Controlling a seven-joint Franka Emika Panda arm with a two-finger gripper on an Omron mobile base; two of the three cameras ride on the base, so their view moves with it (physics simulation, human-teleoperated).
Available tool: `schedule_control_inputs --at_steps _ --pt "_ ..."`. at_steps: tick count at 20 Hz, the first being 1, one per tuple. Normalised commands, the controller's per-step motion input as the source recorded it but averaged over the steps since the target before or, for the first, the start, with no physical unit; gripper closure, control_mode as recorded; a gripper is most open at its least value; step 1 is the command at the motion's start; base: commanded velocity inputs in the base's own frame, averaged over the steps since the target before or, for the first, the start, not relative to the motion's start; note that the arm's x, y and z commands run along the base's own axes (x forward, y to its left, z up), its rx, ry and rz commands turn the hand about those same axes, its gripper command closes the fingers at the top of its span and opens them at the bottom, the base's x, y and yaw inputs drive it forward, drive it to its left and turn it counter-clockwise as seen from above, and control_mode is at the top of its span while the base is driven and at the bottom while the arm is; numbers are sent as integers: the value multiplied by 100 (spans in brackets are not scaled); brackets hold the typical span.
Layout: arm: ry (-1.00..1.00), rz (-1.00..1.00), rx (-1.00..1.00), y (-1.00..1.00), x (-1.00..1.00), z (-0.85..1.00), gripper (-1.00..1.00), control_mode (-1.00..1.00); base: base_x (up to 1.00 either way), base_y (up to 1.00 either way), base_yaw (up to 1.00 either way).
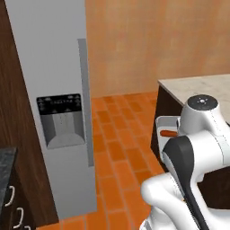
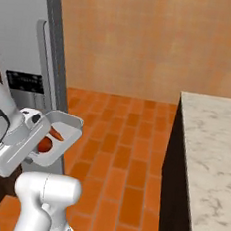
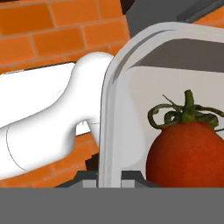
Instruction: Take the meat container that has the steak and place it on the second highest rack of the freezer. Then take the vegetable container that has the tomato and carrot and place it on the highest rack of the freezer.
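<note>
My gripper (image 2: 38, 123) is shut on the rim of the vegetable container (image 2: 66, 125), a pale grey tub held in the air in front of the arm. Inside it lie the red tomato (image 3: 188, 153) with its green stem and the orange carrot (image 2: 55, 135). From the left base the tub (image 1: 164, 124) and carrot (image 1: 170, 133) peek out beside the arm's elbow. The freezer (image 1: 54, 112) stands at the left, its grey door with the dispenser panel swung open, and its racks are hidden behind it. The meat container with the steak is out of view.
A dark island with a marble top (image 2: 209, 146) stands at the right. Orange tiled floor (image 1: 121, 148) runs between it and the freezer. A dark cabinet with pale handles (image 1: 9, 200) sits at the lower left. A tan wall (image 2: 144, 40) closes the back.
</note>
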Motion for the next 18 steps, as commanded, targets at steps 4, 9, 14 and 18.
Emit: schedule_control_inputs --at_steps 4,9,14,18 --pt "0 0 0 0 0 0 100 100 70 -79 0" --pt "0 0 0 0 0 0 100 100 73 -69 13" --pt "0 0 0 0 0 0 100 100 99 -36 22" --pt "0 0 0 0 0 0 100 100 100 -28 27"
